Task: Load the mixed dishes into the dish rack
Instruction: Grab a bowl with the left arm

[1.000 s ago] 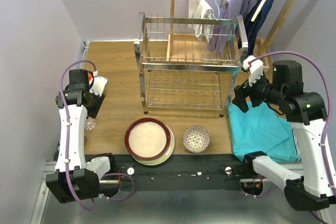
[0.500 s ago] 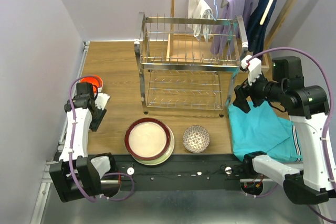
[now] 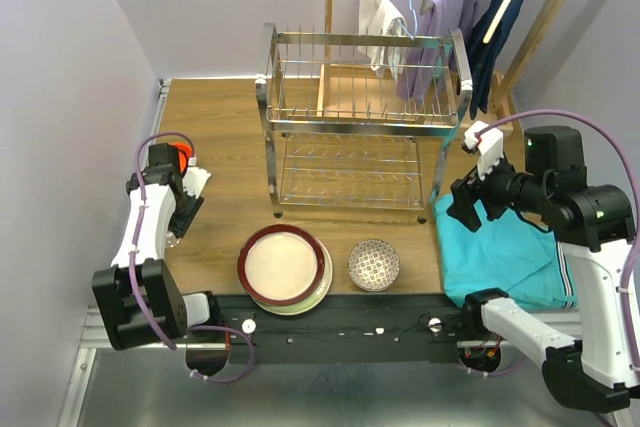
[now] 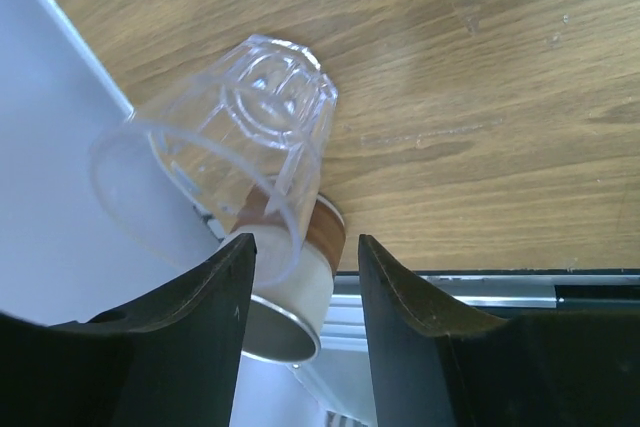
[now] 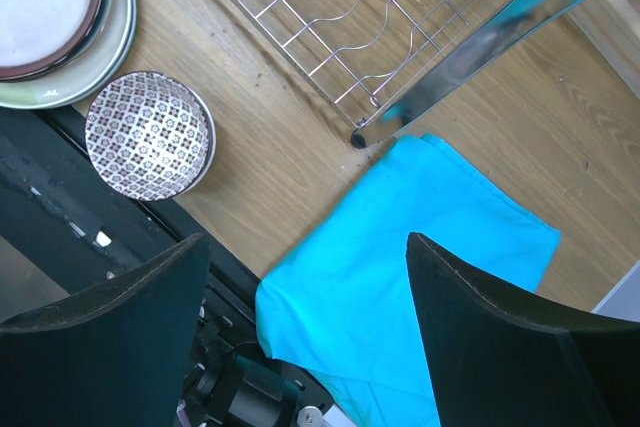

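One clear faceted glass (image 4: 250, 137) — round rim, grained wooden table (image 4: 480, 97).

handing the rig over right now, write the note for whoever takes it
Left gripper: jaws open, pointed at the clear glass, which sits upright by a cup at the table's left edge; not gripped.
Right gripper: jaws open, empty, above the blue cloth beside the dish rack.
Plate stack and patterned bowl: near edge. Orange bowl: left edge.
Done: nothing racked. Left: every dish.
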Controlling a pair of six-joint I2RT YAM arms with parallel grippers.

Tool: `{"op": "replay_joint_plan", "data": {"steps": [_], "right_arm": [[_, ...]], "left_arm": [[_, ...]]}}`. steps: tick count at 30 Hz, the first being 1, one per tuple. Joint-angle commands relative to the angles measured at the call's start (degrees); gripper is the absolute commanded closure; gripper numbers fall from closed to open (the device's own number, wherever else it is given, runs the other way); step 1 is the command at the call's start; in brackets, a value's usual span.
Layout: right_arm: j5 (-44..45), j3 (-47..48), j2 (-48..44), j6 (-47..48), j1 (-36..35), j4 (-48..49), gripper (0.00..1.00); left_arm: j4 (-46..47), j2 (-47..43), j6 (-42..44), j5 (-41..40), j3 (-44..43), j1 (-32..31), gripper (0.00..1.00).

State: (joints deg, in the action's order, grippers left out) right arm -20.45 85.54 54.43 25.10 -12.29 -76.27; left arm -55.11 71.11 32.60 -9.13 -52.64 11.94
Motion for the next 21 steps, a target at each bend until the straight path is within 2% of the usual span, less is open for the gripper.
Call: {"op": "replay_joint_plan", "data": {"steps": [1, 4, 5, 7, 8, 10, 11, 16, 21], "right_arm": [[0.1, 0.1, -0.1, -0.5, 0.0, -0.1, 0.13], [0.2, 0.9, 0.0, -1.9, 0.0, 1.3, 0.14], [0.3, 1.2, 0.1, -2.2, 0.1, 1.8, 0.14], [0.3, 2.7, 0.7, -2.9, 0.0, 3.3, 0.14], [0.0, 3.1, 0.8, -3.4, 0.1, 4.0, 0.14], [-1.7, 3.8, 1.3, -3.9, 0.1, 5.9, 0.14], [-3.6, 4.0, 1.5, -4.3, 0.1, 6.1, 0.14], [-7.8, 4.5, 3.2, -11.3, 0.1, 11.0, 0.14], [-14.4, 6.2, 4.2, -18.1, 0.0, 15.5, 0.14]], "left_arm": [[1.5, 2.6, 1.5, 2.2, -0.3, 0.4, 0.47], [2.0, 3.2, 1.8, 2.3, -0.4, 0.4, 0.57], [1.6, 3.3, 1.7, 3.1, -0.9, 0.4, 0.66], [0.0, 2.9, 1.2, 3.8, -2.5, 0.4, 0.73], [-0.4, 2.0, 1.1, 4.5, -2.8, 0.4, 0.82], [-1.1, 1.2, 1.4, 4.0, -3.3, 0.1, 0.90], [-1.4, 0.7, 1.5, 3.4, -3.3, -0.1, 0.98], [-6.3, -4.1, 2.7, 3.7, -5.7, -1.3, 1.00], [-14.4, -15.2, 5.4, 8.1, -11.3, -2.2, 1.00]]}}
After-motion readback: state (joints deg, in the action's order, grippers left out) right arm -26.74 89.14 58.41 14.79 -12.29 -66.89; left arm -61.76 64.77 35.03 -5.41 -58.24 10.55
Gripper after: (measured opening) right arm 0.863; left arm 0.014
